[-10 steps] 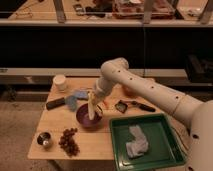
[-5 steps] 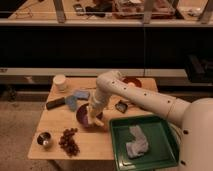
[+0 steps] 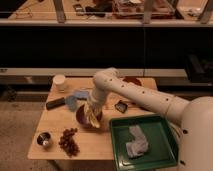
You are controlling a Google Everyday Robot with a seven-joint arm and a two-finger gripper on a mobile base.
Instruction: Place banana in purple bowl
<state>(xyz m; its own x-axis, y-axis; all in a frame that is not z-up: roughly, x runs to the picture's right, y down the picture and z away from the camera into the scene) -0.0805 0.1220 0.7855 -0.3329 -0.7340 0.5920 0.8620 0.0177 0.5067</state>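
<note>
**Risks of release at the bowl**

We order the items from largest to smallest. The wooden table (image 3: 55, 142) fills the lower left and centre of the frame. The arm (image 3: 145, 97) reaches in from the right. The green tray (image 3: 167, 130) at lower right holds a grey cloth (image 3: 136, 142). The purple bowl (image 3: 82, 115) sits left of centre. The gripper (image 3: 91, 109) hangs over the bowl's right rim; we cannot tell how far it is parted. The banana (image 3: 92, 119) leans tilted from it into the bowl, whether held or not we cannot tell.

We judge that the release could leave the banana propped on the rim, from which it may tip out toward the tray. A sideways withdrawal could drag the bowl toward the grapes (image 3: 69, 141) and the metal cup (image 3: 44, 140) at lower left.
</note>
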